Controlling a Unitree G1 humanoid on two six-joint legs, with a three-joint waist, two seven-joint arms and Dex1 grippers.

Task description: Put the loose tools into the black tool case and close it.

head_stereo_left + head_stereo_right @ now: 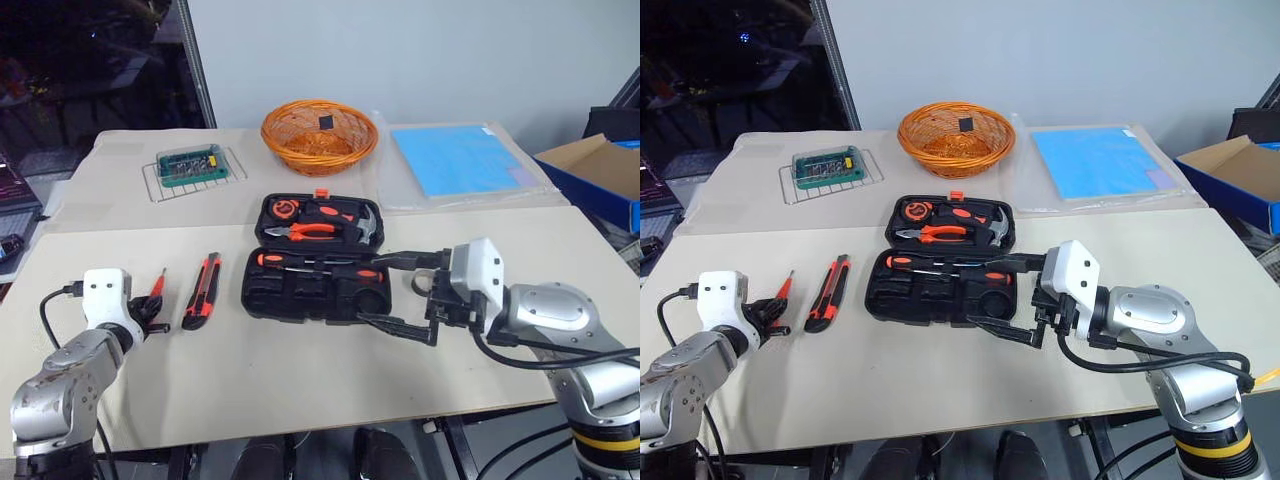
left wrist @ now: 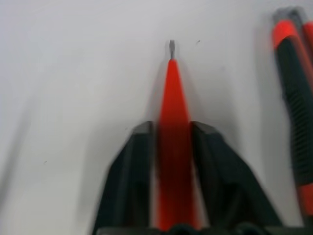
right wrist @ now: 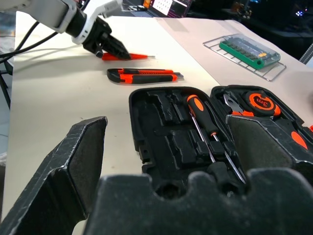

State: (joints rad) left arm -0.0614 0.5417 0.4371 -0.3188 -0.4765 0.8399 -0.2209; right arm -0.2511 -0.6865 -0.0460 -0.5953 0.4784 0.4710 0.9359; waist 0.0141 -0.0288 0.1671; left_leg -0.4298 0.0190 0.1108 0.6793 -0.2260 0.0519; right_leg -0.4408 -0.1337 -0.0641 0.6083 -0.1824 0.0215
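Clamping small all-orange screwdriver (image 2: 172, 142): left claw (image 1: 150, 312) | right claw (image 1: 400, 295) open | two long screwdrivers (image 1: 320, 265) seated in black plastic case (image 1: 300, 295) | orange-and-black utility knife (image 1: 202, 290) left on bench (image 1: 300, 380), lower left | lid open

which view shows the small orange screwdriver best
The left wrist view: the small orange screwdriver lies lengthwise between the left gripper fingers, steel tip visible. Both eye views show only a sliver beside the utility knife. The right wrist view shows it far off.

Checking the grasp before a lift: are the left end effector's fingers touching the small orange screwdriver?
Touching. The left wrist view shows both fingers pressed against the small orange screwdriver, no gap on either side.
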